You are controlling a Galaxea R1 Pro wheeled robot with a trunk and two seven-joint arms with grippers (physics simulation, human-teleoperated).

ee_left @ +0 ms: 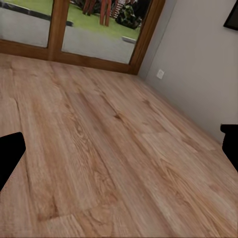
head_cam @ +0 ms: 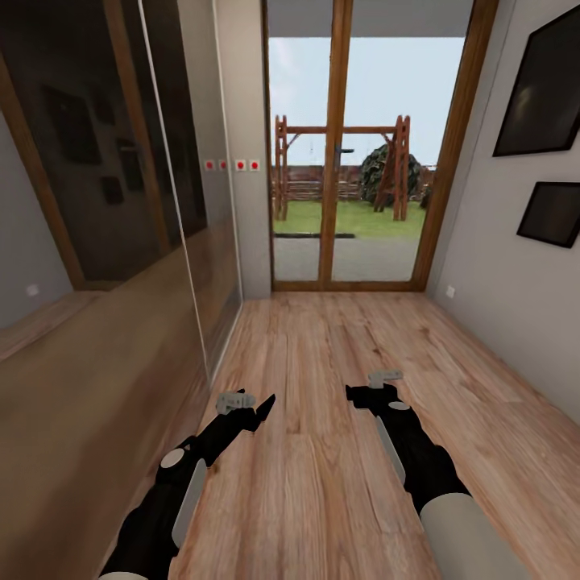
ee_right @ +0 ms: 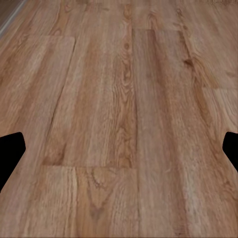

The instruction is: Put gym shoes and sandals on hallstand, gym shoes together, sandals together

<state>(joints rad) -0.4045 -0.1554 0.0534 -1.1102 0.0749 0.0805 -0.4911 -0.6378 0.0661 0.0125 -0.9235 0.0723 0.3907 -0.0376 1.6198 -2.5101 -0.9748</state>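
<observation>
Corridor floor [head_cam: 322, 451] is light brown wood-grain planks running up to the glass doors [head_cam: 354, 161]. Left gripper [head_cam: 262, 409] and right gripper [head_cam: 358, 395] hang over it, both fingers spread wide, nothing in them.

Glass door [head_cam: 366, 153], mirrored wardrobe [head_cam: 105, 161], dark wall pictures [head_cam: 541, 89]

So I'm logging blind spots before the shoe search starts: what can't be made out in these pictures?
- Left claw, head view: seen end-on and small; the left wrist view catches just two dark finger tips at the frame edges, wide apart.
- Right claw, head view: same; tips sit at the right wrist frame edges.
- Corridor floor behind the robot: outside every frame.
- Dark wall pictures: cut by the head view's edge, contents black.
- Mirrored wall panel: reflection dim and blurred.
</observation>
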